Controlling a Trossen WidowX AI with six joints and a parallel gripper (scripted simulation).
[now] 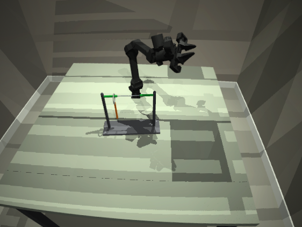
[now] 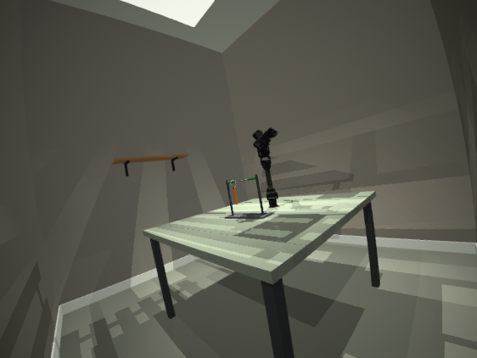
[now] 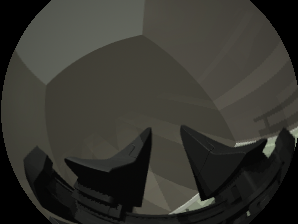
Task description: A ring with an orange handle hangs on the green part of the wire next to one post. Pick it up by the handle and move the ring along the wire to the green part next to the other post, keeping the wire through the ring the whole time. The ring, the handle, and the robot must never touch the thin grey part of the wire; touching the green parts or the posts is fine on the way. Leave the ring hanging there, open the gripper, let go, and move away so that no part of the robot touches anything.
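Note:
The ring [image 1: 114, 100] hangs around the left green part [image 1: 108, 96] of the wire in the top view, near that part's inner end and a little off the left post [image 1: 105, 111] [image 2: 229, 199]. Its orange handle [image 1: 116, 111] [image 2: 235, 196] points down, clear of the base. The thin grey part [image 1: 128, 96] runs on to the right green part [image 1: 146, 94] at the right post [image 1: 154, 107] [image 2: 259, 195]. My gripper [image 1: 194, 50] [image 3: 165, 129] is open and empty, high up to the right of the stand in the top view, far from the ring. The wrist view shows no ring or wire.
The stand's grey base [image 1: 115, 131] rests on the table [image 1: 88, 158] [image 2: 204, 237]. The arm [image 1: 134, 67] [image 2: 268, 176] rises from its mount behind the stand in the top view. A brown shelf [image 2: 148, 159] is on the wall, away from the table.

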